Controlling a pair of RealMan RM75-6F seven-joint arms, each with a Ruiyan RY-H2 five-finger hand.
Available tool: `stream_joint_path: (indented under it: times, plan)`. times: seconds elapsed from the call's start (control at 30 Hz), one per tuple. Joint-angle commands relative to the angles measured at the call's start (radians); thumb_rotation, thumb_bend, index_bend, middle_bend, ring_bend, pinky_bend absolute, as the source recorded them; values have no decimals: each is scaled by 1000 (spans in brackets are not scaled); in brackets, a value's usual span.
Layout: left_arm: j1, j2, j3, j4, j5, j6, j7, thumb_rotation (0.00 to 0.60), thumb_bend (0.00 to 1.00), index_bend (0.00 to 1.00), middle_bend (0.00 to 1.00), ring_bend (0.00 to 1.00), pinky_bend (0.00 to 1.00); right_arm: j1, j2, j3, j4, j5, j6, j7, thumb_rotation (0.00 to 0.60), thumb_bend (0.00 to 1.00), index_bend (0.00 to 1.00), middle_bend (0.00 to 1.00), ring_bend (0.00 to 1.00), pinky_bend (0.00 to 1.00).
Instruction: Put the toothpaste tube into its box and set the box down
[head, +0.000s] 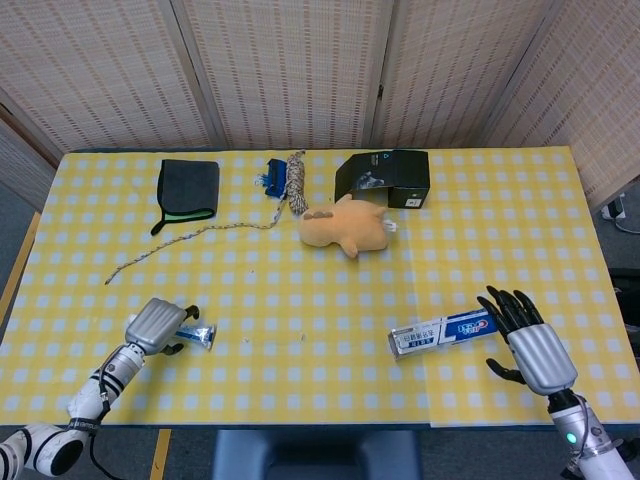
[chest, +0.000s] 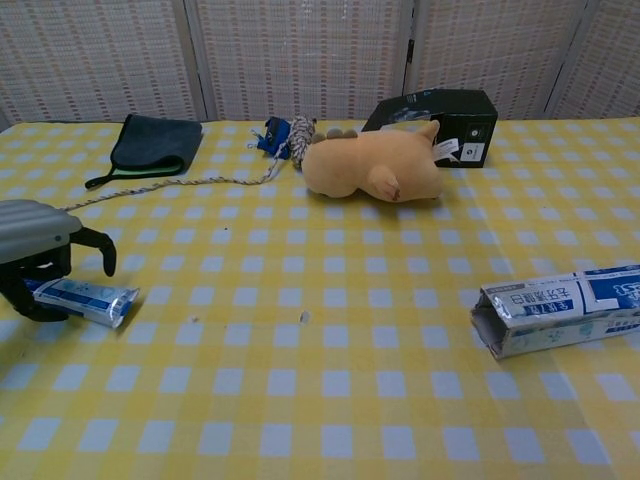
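Note:
The toothpaste tube (head: 198, 335) (chest: 88, 298) lies flat near the table's front left. My left hand (head: 155, 324) (chest: 38, 250) sits over its near end, fingers arched across it and the thumb low at its front; whether it grips the tube is hidden. The blue-and-white toothpaste box (head: 444, 331) (chest: 560, 310) lies on its side at the front right, open end facing left. In the head view only, my right hand (head: 530, 345) hovers just right of the box with fingers spread, holding nothing.
A tan plush toy (head: 343, 226) lies mid-table, with a black box (head: 385, 178) behind it. Further left at the back are a blue-handled rope (head: 285, 182) trailing left and a dark cloth (head: 187, 187). The table's front edge (head: 300, 422) is close to both hands.

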Motion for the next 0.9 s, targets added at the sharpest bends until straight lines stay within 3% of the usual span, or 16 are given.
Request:
stream_joint_path:
  times: [0.03, 0.33, 0.83, 0.9]
  plan:
    - [-4, -4, 3, 3, -14, -7, 9, 600, 251, 379, 1000, 1000, 1000, 1, -1, 0, 1, 1, -2, -1, 600, 231, 0, 0, 0, 0]
    - [-13, -28, 7, 25, -36, -11, 8, 600, 252, 387, 1000, 1000, 1000, 5, -4, 0, 4, 8, -13, -3, 600, 231, 0, 0, 0, 0]
    - [-31, -37, 14, 26, -82, -26, 61, 600, 256, 511, 1000, 1000, 1000, 7, -7, -2, 4, 11, -18, -10, 600, 231, 0, 0, 0, 0]
    - [-33, -36, 18, 26, -80, -28, 58, 600, 352, 566, 1000, 1000, 1000, 7, -6, -2, 4, 11, -18, -11, 600, 232, 0, 0, 0, 0]
